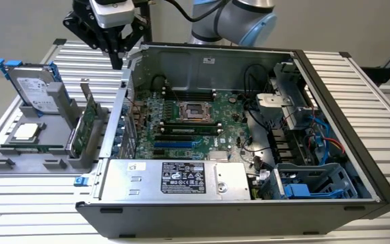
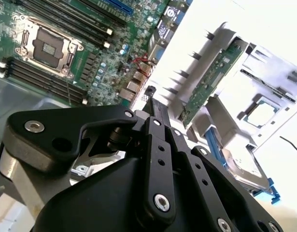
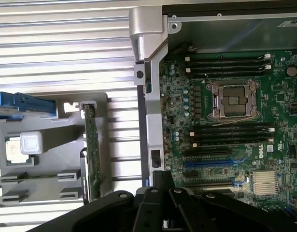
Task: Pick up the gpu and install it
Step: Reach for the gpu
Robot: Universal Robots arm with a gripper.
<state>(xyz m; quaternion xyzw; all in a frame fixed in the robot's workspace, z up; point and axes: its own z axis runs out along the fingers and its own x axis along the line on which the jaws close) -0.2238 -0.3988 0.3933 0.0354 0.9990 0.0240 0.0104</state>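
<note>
A ribbed aluminium bench (image 1: 26,208) carries an open computer case (image 1: 202,63) and, just beside it, a grey holder (image 1: 19,165). The end effector (image 1: 118,62) hangs above the case's side wall, its fingers together with nothing between them. The gpu (image 1: 87,127) stands on edge in a slot of the holder, below the end effector and on the side away from the motherboard (image 1: 181,127), untouched, with a hard drive (image 1: 36,89) and a processor chip (image 1: 26,132) farther out.
</note>
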